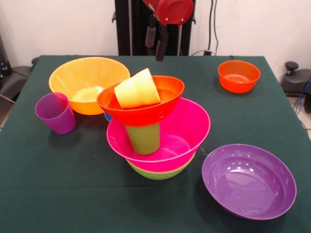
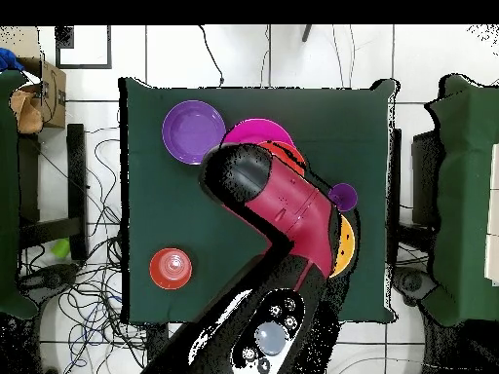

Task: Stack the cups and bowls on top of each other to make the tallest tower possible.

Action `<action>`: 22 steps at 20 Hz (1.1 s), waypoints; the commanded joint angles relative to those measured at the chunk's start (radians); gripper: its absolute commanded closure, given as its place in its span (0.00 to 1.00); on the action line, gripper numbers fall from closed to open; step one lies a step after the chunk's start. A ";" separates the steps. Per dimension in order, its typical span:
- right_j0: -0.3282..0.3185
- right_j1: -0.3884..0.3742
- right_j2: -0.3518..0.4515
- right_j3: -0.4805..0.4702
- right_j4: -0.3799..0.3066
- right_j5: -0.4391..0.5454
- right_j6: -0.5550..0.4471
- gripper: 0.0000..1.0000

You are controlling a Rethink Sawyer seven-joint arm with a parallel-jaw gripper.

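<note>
arm (image 2: 283, 209) hides tower (image 2: 261, 131) overhead | gripper (image 1: 156, 46) open

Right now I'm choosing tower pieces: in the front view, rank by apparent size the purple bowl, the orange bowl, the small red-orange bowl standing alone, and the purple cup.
1. Glossy purple plastic bowl, though it lies nearest the camera, which flatters it.
2. Large orange plastic bowl.
3. Small red-orange plastic bowl.
4. Purple plastic cup.

From overhead my arm (image 2: 283, 209) covers most of the tower (image 1: 153, 126) — only pink and red-orange rims peek out. A small blue bowl (image 1: 107, 117) hides behind it; my pincer's (image 1: 156, 43) tips blur.
</note>
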 commanded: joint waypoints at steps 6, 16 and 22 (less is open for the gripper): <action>-0.008 0.046 0.044 -0.082 -0.038 0.097 0.208 0.00; -0.044 0.031 -0.018 -0.236 -0.082 0.333 0.179 0.00; -0.086 -0.018 -0.030 -0.246 -0.118 0.394 0.095 0.00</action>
